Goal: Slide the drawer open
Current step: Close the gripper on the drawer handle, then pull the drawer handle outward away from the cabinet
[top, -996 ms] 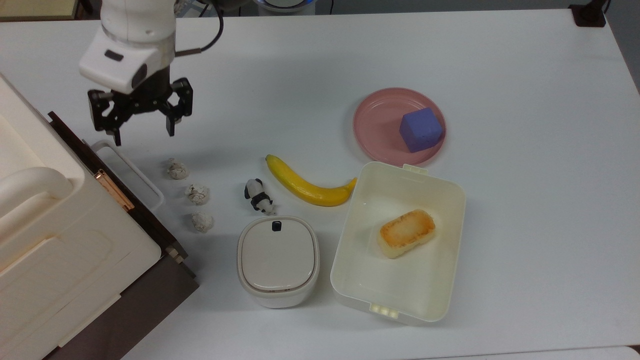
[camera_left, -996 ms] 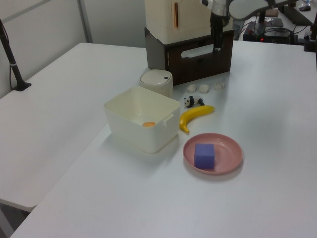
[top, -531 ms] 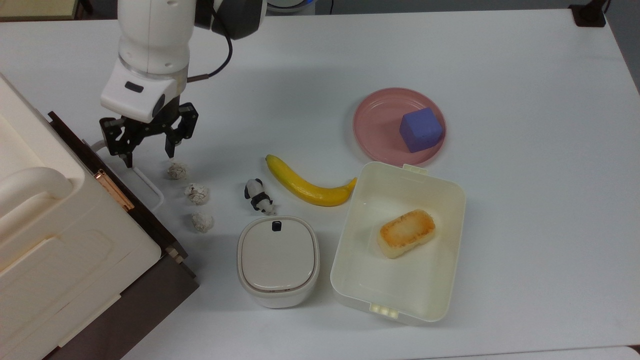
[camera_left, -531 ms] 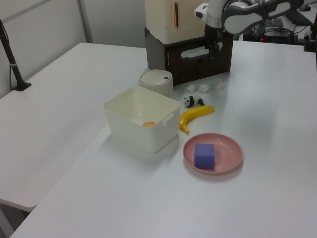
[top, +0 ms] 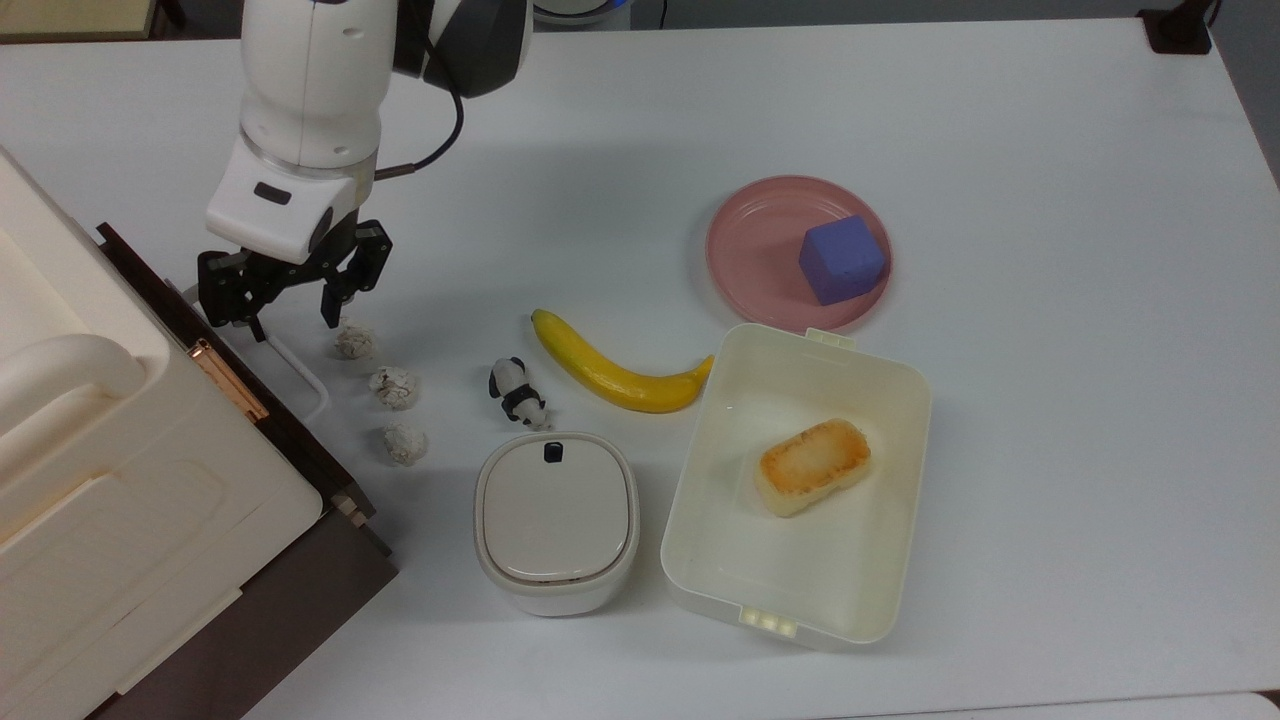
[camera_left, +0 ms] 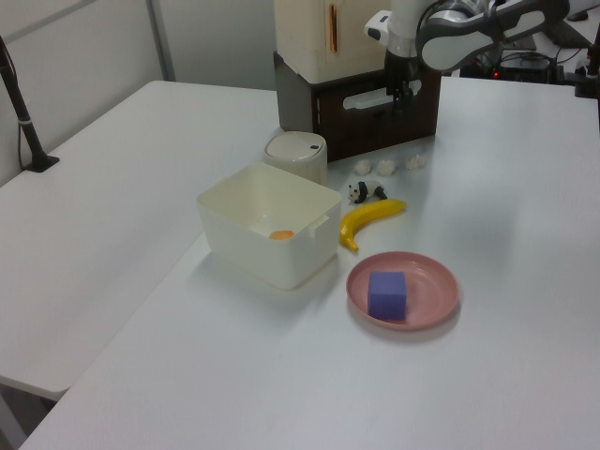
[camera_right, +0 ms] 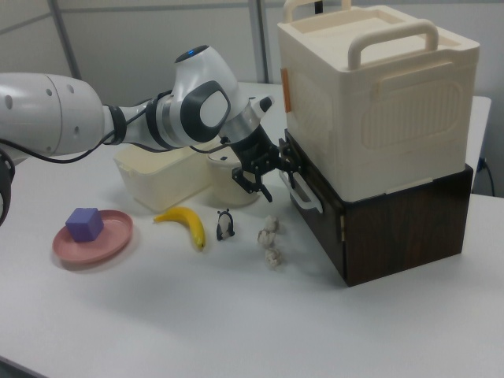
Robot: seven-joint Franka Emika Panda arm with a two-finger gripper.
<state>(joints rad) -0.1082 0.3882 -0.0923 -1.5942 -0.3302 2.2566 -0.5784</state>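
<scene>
The drawer (top: 310,455) has a dark brown front and a white bar handle (top: 300,367); its front sits flush with the dark cabinet (camera_right: 402,228) at the top view's left. My gripper (top: 292,326) hangs open at the far end of the handle, one finger on each side of the bar, without pinching it. In the left view the gripper (camera_left: 401,94) is right at the handle (camera_left: 366,97) on the drawer front (camera_left: 375,124). In the right view the gripper (camera_right: 272,181) stands against the handle (camera_right: 304,194).
A cream case (top: 100,470) with a copper latch sits on the cabinet. Three white crumpled lumps (top: 395,388), a panda figure (top: 515,392), a banana (top: 615,372) and a lidded pot (top: 556,520) lie before the drawer. A lunch box (top: 700,560) and pink plate (top: 750,250) are further right.
The gripper has come down from above and moved onto the handle's far end, starting to close. In the last half second it shifted slightly toward the drawer front.
</scene>
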